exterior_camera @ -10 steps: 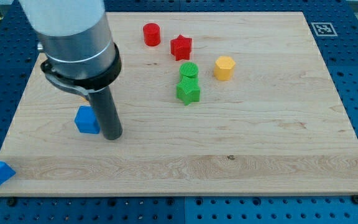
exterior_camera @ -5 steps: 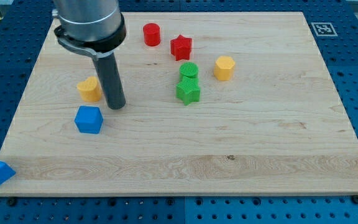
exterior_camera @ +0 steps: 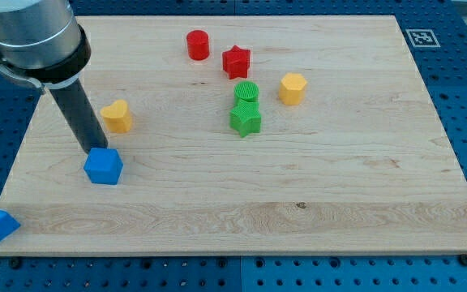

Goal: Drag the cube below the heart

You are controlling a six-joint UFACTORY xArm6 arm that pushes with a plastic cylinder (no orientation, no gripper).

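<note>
One blue cube [exterior_camera: 103, 166] sits near-left of the yellow heart [exterior_camera: 117, 116]. My tip [exterior_camera: 94, 151], gripping nothing, touches its far-left edge; next, nudge it slightly right.

The light is bright and even, from above. The wooden tabletop [exterior_camera: 339, 186] looks clear and sharp, with no glare. Blocks cast only small, soft shadows. The big grey arm [exterior_camera: 31, 32] at the view's top left looks a little blurry.
</note>
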